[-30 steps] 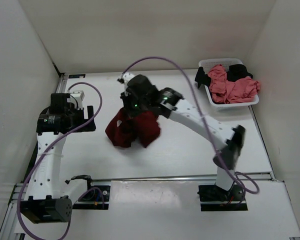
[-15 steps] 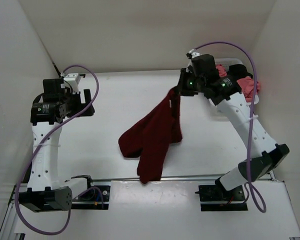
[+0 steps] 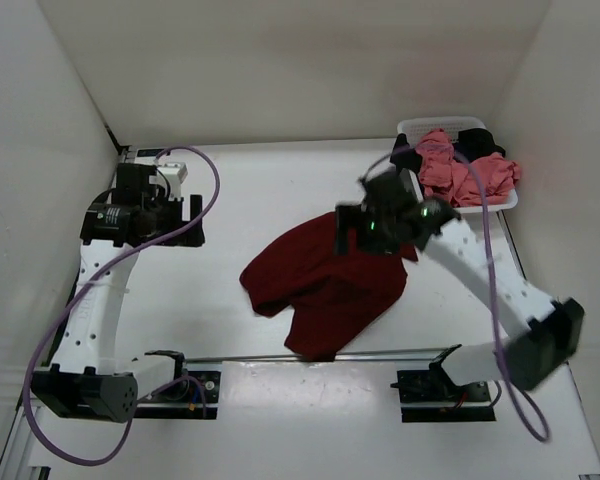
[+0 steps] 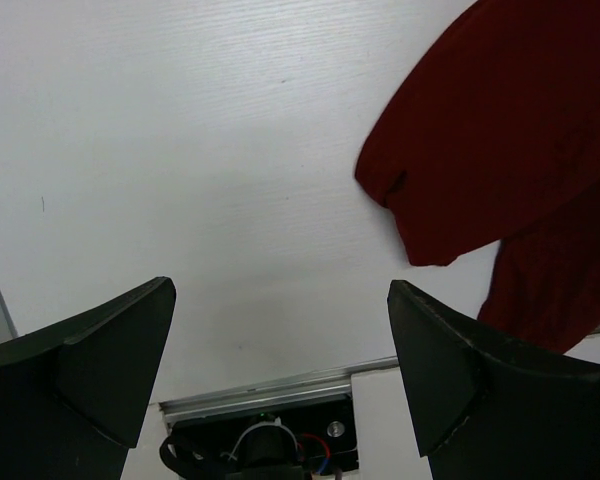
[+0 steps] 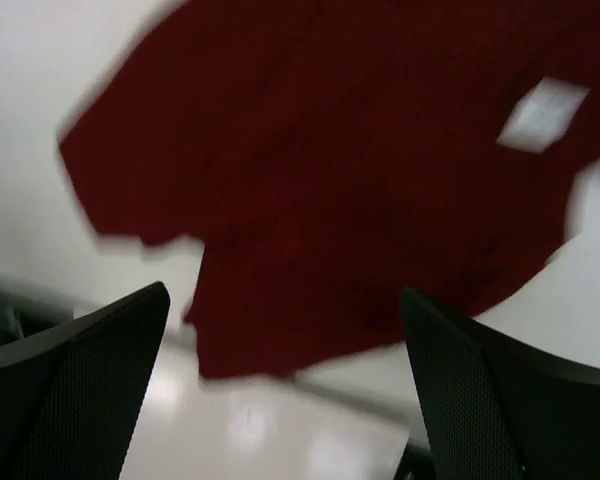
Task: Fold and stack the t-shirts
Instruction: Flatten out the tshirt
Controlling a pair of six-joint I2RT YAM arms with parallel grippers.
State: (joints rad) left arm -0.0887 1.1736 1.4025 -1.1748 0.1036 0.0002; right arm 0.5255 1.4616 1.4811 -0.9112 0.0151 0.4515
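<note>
A dark maroon t-shirt (image 3: 325,285) lies loosely spread in the middle of the table, and its lower hem reaches the front rail. My right gripper (image 3: 352,232) hovers over the shirt's back right part, open, with nothing between its fingers. The right wrist view is blurred and shows the maroon cloth (image 5: 330,170) below the open jaws (image 5: 283,300). My left gripper (image 3: 192,222) stands open over bare table at the left, apart from the shirt's sleeve (image 4: 500,150). A salmon pink t-shirt (image 3: 470,178) and a black one (image 3: 477,140) lie bunched in the basket.
The white plastic basket (image 3: 410,127) sits at the back right corner, with black cloth draped over its left edge. White walls close in the table on three sides. A metal rail (image 3: 230,356) runs along the front, with the arm bases in front of it.
The right gripper carried the maroon t-shirt up toward the basket, swung back down toward the front and opened. The shirt now lies wider on the table. The left arm shifted slightly.
</note>
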